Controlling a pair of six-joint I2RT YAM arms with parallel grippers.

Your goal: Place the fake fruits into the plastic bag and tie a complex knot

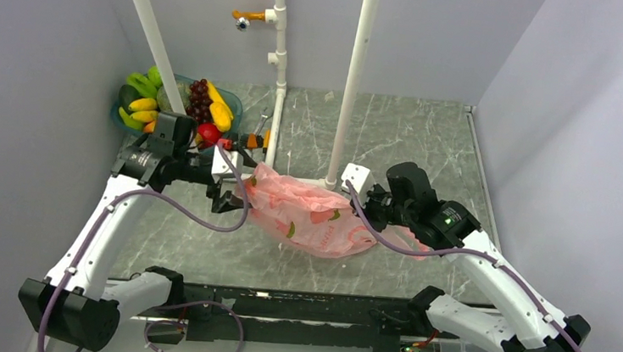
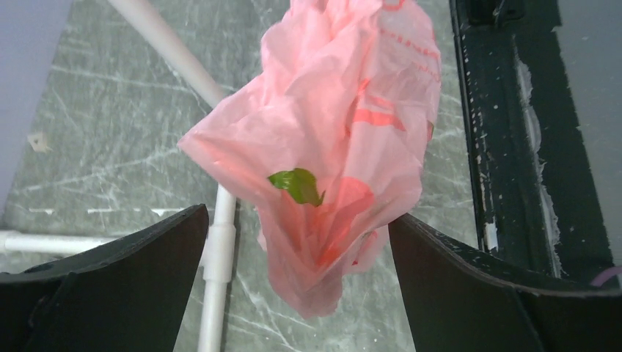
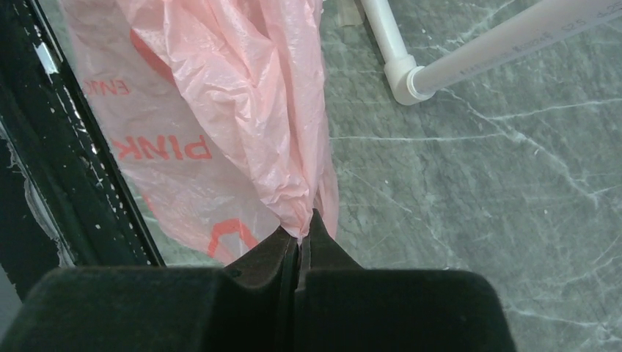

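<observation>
Nearest me, my right gripper [image 3: 301, 235] is pressed together on a bunched fold of the plastic bag [image 3: 242, 88]. From overhead its fingertips are hidden under the wrist, at the bag's [image 1: 313, 214] 3 o'clock. At 9 o'clock my left gripper [image 2: 297, 220] stands spread, with the crumpled pink film hanging between the fingers. I cannot tell whether either finger touches it. The bag sits mid-table [image 1: 413, 142]. Its mouth is hard to make out, and I cannot tell what it holds. Farther off, at 10 o'clock, the fake fruits [image 1: 187, 105] lie heaped in a teal basin [image 1: 236, 104], partly hidden by a white pole [image 1: 154, 43] and my left arm.
</observation>
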